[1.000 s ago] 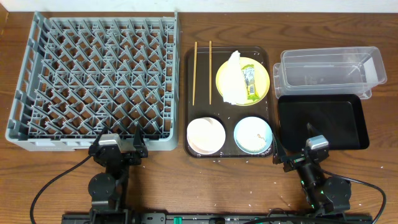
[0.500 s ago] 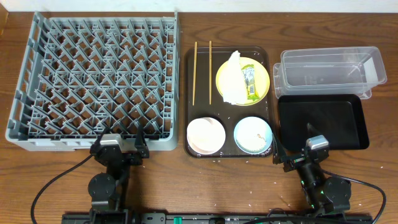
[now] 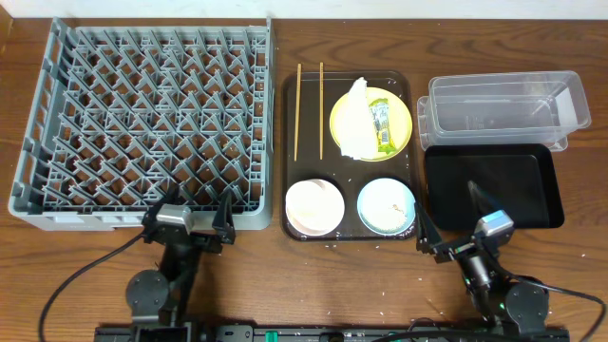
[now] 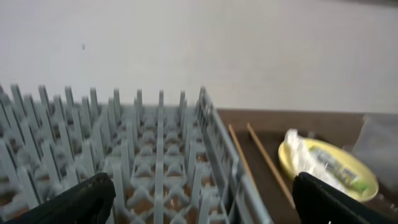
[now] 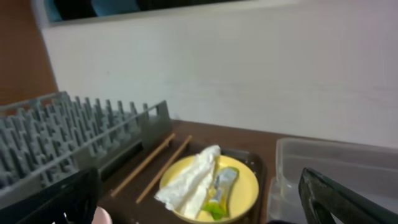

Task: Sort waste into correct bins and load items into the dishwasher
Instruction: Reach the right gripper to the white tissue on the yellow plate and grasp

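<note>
The yellow plate (image 3: 397, 106) sits at the back right of the dark brown serving tray (image 3: 289, 161). On it lie the crumpled white napkin (image 3: 353, 119) and the green-yellow wrapper (image 3: 382, 127). Two chopsticks (image 3: 298, 111) lie to its left. The pink bowl (image 3: 313, 206) and the blue bowl (image 3: 387, 204) stand at the tray's front. The grey dish rack (image 3: 142, 123) is on the left. The clear tub (image 3: 503, 109) and the black tray (image 3: 492, 185) are on the right. My left gripper (image 3: 188, 215) is open at the rack's front edge. My right gripper (image 3: 448, 217) is open beside the black tray. No white cup shows.
White rice grains (image 3: 380, 293) lie scattered on the serving tray. The left wrist view shows the rack (image 4: 155, 155) and the plate (image 4: 329, 165). The right wrist view shows the plate (image 5: 242, 177), the napkin (image 5: 186, 180) and the tub (image 5: 336, 168).
My left wrist has shifted a little to the right and up. My right wrist has risen a little. The objects have not moved.
</note>
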{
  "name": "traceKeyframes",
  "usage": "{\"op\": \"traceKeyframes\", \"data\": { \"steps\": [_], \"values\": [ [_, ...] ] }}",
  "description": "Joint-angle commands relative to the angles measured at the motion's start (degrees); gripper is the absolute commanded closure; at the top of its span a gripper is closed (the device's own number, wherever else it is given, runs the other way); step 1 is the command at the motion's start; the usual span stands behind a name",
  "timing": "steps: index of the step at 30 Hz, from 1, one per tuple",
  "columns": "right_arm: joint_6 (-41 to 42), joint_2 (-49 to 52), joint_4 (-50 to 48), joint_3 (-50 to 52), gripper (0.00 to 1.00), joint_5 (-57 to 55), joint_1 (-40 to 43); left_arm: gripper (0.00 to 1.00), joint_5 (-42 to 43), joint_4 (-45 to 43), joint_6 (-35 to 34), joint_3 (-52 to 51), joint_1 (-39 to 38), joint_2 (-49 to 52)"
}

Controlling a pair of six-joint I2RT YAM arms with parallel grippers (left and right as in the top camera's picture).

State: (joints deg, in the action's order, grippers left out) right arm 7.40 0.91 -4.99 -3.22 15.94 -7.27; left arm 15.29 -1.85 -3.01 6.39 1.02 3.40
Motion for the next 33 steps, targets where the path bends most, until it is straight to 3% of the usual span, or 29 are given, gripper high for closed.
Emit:
{"op": "traceKeyframes", "data": {
  "steps": [1, 9, 15, 21, 30, 33],
  "values": [
    [1.99, 1.92, 0.90, -7.17, 0.01, 1.49, 1.29, 0.07, 2.05, 1.86, -0.35, 8.57, -0.20, 3.89],
    [1.97, 22.86, 13.84, -28.09, 0.01, 5.09, 1.29, 0.07, 3.32, 21.22, -0.31, 32.65, -0.20, 25.38],
    [0.85, 45.86, 33.68, -48.06, 0.01, 8.11, 1.29, 0.07, 8.76, 35.08, -0.33, 47.25, -0.20, 39.60],
    [-3.21, 65.31, 50.49, -63.80, 0.01, 8.11, 1.29, 0.07, 8.76, 39.15, -0.33, 50.86, -0.20, 43.69],
    [-2.75, 76.32, 51.58, -65.68, 0.01, 17.09, 1.09, 0.07, 8.76, 39.17, -0.35, 50.86, -0.20, 42.12],
    [-2.73, 77.46, 51.08, -65.66, 0.10, 16.65, -0.20, 0.07, 8.76, 39.17, -1.16, 50.86, -0.20, 42.16]
  ]
}}
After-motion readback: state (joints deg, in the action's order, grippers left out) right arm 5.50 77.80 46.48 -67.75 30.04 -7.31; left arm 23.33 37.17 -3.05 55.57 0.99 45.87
